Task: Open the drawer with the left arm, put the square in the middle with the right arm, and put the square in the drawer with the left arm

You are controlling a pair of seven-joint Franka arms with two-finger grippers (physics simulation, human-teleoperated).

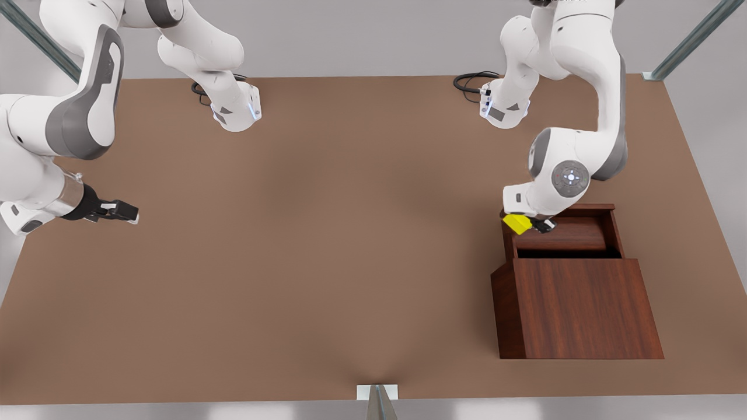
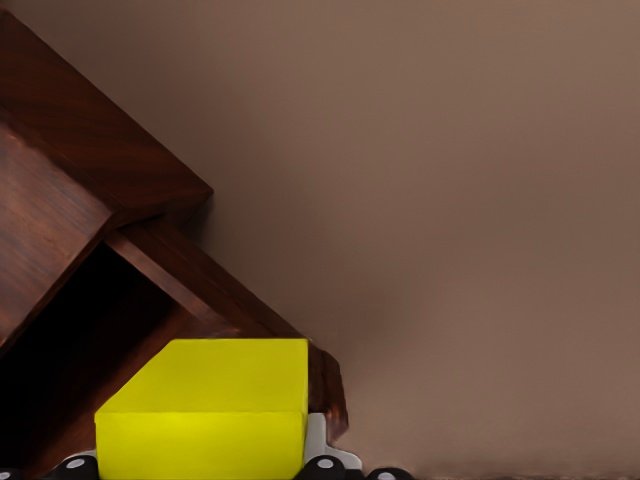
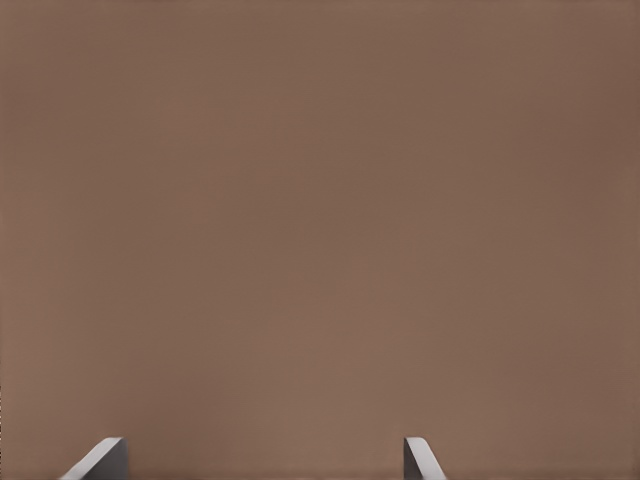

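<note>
The yellow square (image 1: 517, 223) hangs over the far-left corner of the open drawer (image 1: 569, 234), at the front view's right. My left gripper (image 1: 534, 224) is shut on it. In the left wrist view the square (image 2: 215, 405) sits between the fingers, just above the drawer's wall (image 2: 215, 285). The drawer stands pulled out of the wooden cabinet (image 1: 583, 309), its dark inside showing. My right gripper (image 1: 125, 212) waits low over the table at the front view's left, open with nothing in it; its fingertips (image 3: 100, 460) frame bare tabletop.
The brown tabletop (image 1: 327, 233) stretches wide between the two arms. Both arm bases (image 1: 236, 111) and their cables stand at the back edge. A metal bracket (image 1: 377, 394) sits at the table's front edge.
</note>
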